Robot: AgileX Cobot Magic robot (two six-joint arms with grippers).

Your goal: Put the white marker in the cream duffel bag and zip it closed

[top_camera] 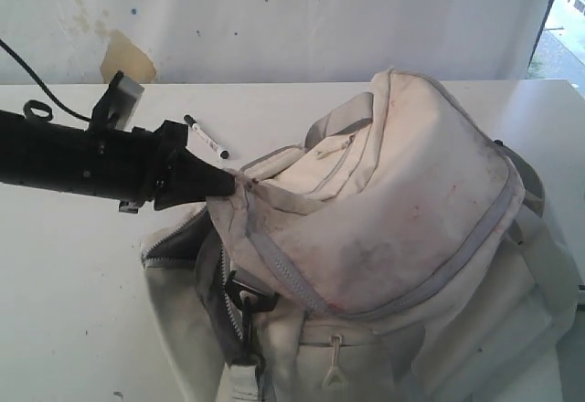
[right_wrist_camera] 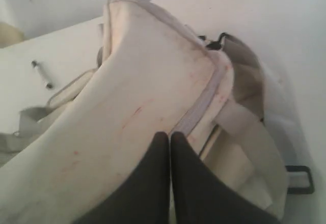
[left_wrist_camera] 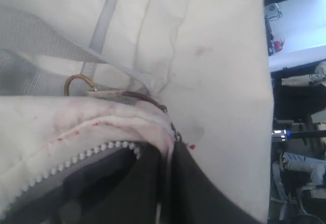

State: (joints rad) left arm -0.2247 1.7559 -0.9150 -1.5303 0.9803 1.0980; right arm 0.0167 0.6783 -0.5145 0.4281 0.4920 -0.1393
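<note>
Table [top_camera: 73, 283]: white, and it is carrying everything here; a pale, stained wall [top_camera: 274, 18] is standing behind it.
Bag [top_camera: 402, 210]: cream, smudged with reddish and grey marks, it is slumping on the table towards the right of the exterior view. Its top flap is bulging upward. The corner nearest my left arm is gaping and showing dark lining.
Left arm [top_camera: 73, 155]: black, it is reaching in from the left, roughly level above the table.
Left gripper [top_camera: 228, 183]: I am pinching a fold of the bag's cream edge, with my fingers closed right down on the cloth. That corner is hanging lifted off the table.
Right gripper [right_wrist_camera: 170, 183]: my two black fingers are pressing together with nothing between them, hanging over the top of the bag [right_wrist_camera: 127, 107] beside its grey seam. I cannot tell whether they are touching it.
Zipper [left_wrist_camera: 91, 152]: its open row of teeth is running along the flap edge up to the fold I am gripping.
Marker [top_camera: 207, 136]: white with dark ends, it is lying flat on the table behind the bag, outside it and apart from both grippers.
Clip [top_camera: 251, 292]: black plastic, it is dangling at the open corner under the flap.
</note>
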